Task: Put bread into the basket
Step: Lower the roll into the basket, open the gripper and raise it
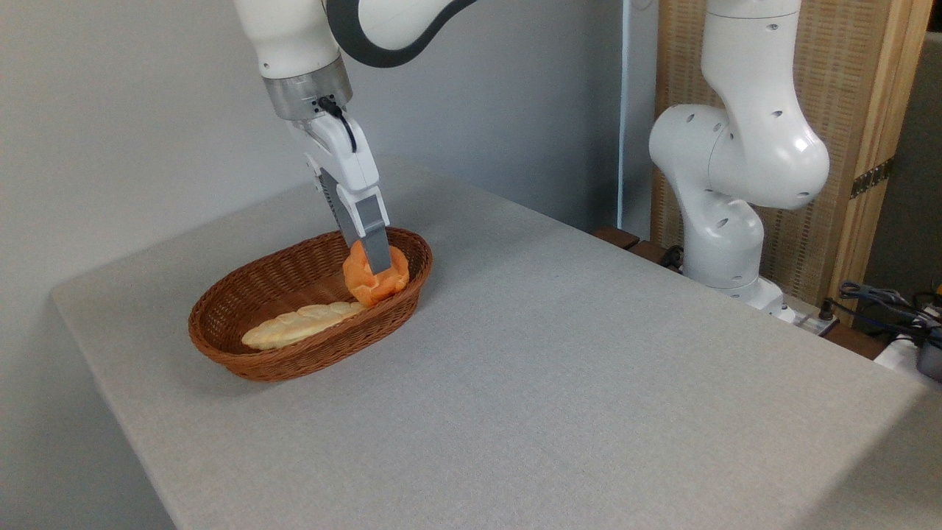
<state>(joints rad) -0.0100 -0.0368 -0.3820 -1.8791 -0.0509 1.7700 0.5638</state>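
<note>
Even, soft indoor light, fairly bright. Faint shadow under basket (309, 309) on near side, w/ table (559, 383) dimming toward lower-right corner. No glare. Focus sharp throughout; slight grain, no visible edge distortion.

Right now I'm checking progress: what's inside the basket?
Inside the basket lie a pale braided loaf and the orange bun, gripped by the gripper. The basket floor under them is hidden.

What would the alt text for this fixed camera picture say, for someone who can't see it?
A white robot arm's hand grips a small orange bun over the right end of an oval wicker basket, which already holds a long pale braided loaf. The basket stands on a grey table.
</note>
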